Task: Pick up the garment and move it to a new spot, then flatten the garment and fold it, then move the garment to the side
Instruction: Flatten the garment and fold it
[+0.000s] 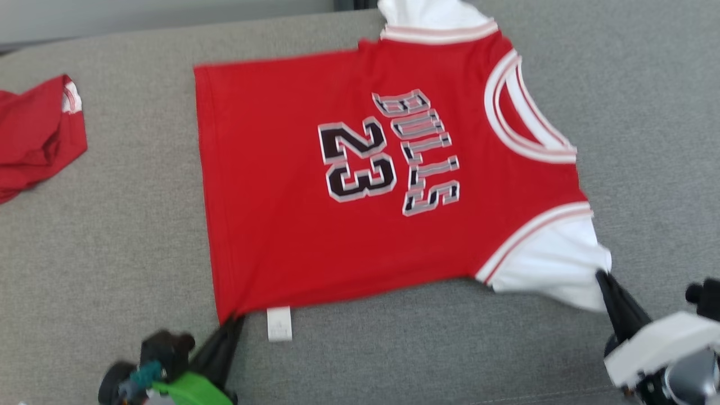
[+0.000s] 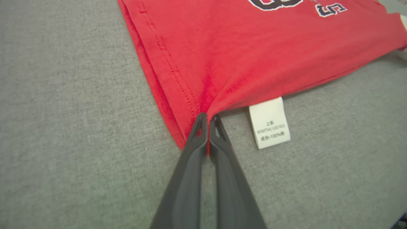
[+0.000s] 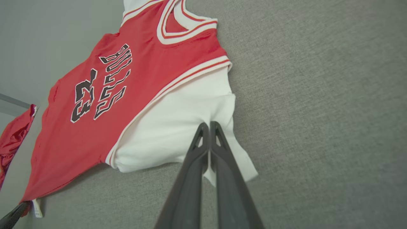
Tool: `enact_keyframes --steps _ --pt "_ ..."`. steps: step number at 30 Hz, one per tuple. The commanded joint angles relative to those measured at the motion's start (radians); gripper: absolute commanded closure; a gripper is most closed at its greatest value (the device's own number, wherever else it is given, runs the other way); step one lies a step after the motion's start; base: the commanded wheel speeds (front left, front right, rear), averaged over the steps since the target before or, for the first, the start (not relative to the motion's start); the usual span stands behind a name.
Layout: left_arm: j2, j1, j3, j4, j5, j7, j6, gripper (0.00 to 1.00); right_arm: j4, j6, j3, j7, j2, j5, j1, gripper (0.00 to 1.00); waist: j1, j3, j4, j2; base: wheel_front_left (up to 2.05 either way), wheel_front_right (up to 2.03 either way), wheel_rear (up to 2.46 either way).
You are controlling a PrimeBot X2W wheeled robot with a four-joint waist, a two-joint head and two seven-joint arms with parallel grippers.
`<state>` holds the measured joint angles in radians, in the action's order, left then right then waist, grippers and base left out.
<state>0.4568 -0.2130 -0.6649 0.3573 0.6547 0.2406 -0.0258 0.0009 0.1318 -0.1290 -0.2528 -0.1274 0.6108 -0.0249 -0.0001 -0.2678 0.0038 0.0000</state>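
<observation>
The garment (image 1: 337, 185) is a red jersey with white sleeves, lettered "BULLS 23", lying spread on the grey surface with its neck to the right in the head view. My left gripper (image 1: 232, 322) is shut on the garment's near hem corner (image 2: 203, 108), beside a white care label (image 2: 269, 127). My right gripper (image 1: 601, 275) is shut on the near white sleeve (image 3: 178, 127), its fingertips pinching the cloth (image 3: 208, 125). The jersey (image 3: 95, 105) stretches between the two grips.
A second red garment (image 1: 34, 135) lies crumpled at the left edge of the grey surface (image 1: 112, 236), also seen as a red cloth (image 3: 12, 133) in the right wrist view. A pale wall runs along the far edge.
</observation>
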Motion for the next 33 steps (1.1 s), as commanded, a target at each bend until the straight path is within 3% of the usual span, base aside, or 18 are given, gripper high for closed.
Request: enact_keyframes --steps 1,6,11,21,26,27,28,29,33 --pt "0.023 0.082 -0.007 -0.052 0.016 -0.020 0.030 1.00 -0.058 -0.002 -0.018 -0.022 0.016 0.008 -0.082 1.00 0.0001 0.163 -0.016 0.0000 0.00 0.00 0.00" --pt "0.086 0.269 -0.015 -0.334 0.062 -0.108 0.126 1.00 -0.284 -0.002 -0.068 -0.089 0.059 0.037 -0.306 1.00 0.0001 0.120 -0.009 0.0000 0.00 0.00 0.00" --pt "0.133 0.228 0.021 -0.502 0.118 -0.226 0.157 1.00 -0.353 -0.001 -0.093 -0.187 0.069 0.010 -0.242 1.00 0.0001 0.063 -0.008 0.0000 0.00 0.00 0.00" --pt "0.103 -0.016 0.087 -0.445 0.304 -0.466 0.105 1.00 -0.181 -0.001 -0.063 -0.429 0.031 -0.143 0.153 1.00 0.0001 -0.032 0.010 0.0000 0.00 0.00 0.00" --pt "0.077 -0.106 0.101 -0.361 0.330 -0.508 0.105 1.00 -0.105 -0.001 -0.024 -0.478 -0.011 -0.203 0.294 1.00 0.0001 -0.074 0.028 0.0000 0.00 0.00 0.00" --pt "0.071 -0.123 0.104 -0.340 0.331 -0.508 0.105 0.78 -0.093 -0.001 -0.012 -0.468 -0.018 -0.207 0.322 0.16 0.0001 -0.080 0.031 0.0000 0.00 0.00 0.00" --pt "0.065 -0.134 0.102 -0.328 0.332 -0.510 0.098 0.53 -0.082 -0.001 -0.012 -0.461 -0.019 -0.207 0.337 0.00 0.0001 -0.084 0.034 0.0000 0.00 0.00 0.00" --pt "0.058 -0.143 0.103 -0.312 0.336 -0.511 0.098 0.00 -0.081 -0.001 -0.008 -0.442 -0.031 -0.216 0.357 0.00 0.0001 -0.089 0.038 0.0000 0.00 0.00 0.00" --pt "0.058 -0.136 0.105 -0.293 0.329 -0.489 0.084 0.00 -0.093 -0.001 -0.005 -0.386 -0.057 -0.205 0.377 0.00 0.0001 -0.090 0.042 0.0000 0.00 0.00 0.00"
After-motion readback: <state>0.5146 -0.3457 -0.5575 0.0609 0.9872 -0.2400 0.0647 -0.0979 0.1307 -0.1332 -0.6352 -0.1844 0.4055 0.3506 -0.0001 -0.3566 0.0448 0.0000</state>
